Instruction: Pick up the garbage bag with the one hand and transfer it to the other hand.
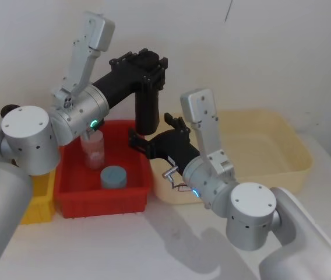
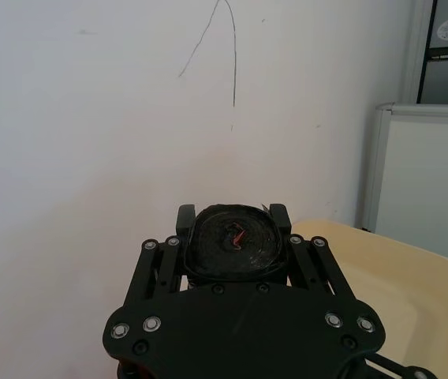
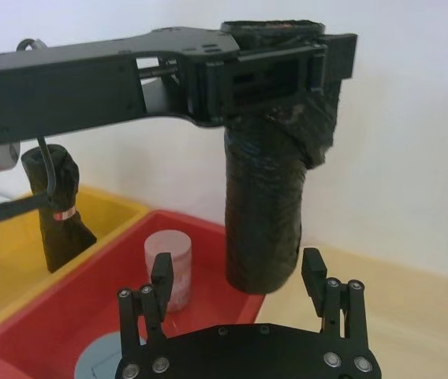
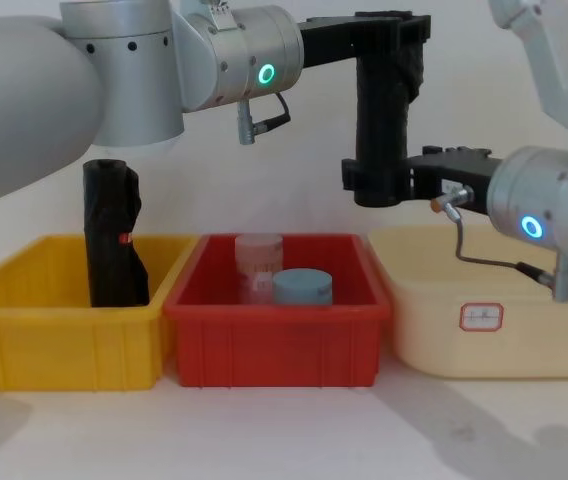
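Note:
The garbage bag (image 1: 148, 114), a black roll, hangs upright over the seam between the red and cream bins. My left gripper (image 1: 151, 73), on the arm with the green light, is shut on its top end (image 4: 381, 110). In the left wrist view the roll's end (image 2: 234, 241) sits squeezed between the fingers. My right gripper (image 1: 151, 131), on the arm with the blue light, is open around the roll's lower end (image 3: 263, 213). One fingertip (image 3: 312, 268) is close beside the roll, and the other (image 3: 161, 272) stands off it with a gap. The chest view shows this gripper (image 4: 374, 185) level with the roll's bottom.
Below stands a red bin (image 4: 274, 345) holding a clear jar (image 4: 257, 260) and a grey-blue round lid (image 4: 302, 287). A yellow bin (image 4: 54, 345) to its left holds a lumpy black roll (image 4: 112, 235). A cream bin (image 4: 484, 340) stands on the right. A white wall is close behind.

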### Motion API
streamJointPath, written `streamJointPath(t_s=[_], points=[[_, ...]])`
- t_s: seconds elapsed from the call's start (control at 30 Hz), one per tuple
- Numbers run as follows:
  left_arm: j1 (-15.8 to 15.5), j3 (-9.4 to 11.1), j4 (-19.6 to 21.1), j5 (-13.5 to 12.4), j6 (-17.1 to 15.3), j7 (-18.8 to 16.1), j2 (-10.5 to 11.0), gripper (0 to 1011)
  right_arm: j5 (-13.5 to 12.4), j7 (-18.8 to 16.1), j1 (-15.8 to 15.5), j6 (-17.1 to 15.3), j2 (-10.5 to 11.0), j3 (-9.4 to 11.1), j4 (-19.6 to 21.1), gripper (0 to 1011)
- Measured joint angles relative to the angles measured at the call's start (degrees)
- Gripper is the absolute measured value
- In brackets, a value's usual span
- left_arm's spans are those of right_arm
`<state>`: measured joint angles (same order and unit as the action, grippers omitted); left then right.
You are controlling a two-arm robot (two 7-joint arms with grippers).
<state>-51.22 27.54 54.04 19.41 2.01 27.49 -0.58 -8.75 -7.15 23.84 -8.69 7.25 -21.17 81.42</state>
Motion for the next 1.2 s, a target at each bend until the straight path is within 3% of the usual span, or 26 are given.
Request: streamJointPath(t_s=[1.2], points=[[0.01,0.0,0.01,0.0,0.0,0.01,0.01,539,0.2,-1.12,8.17,2.09,-5.97,1.55,-12.57,1006]])
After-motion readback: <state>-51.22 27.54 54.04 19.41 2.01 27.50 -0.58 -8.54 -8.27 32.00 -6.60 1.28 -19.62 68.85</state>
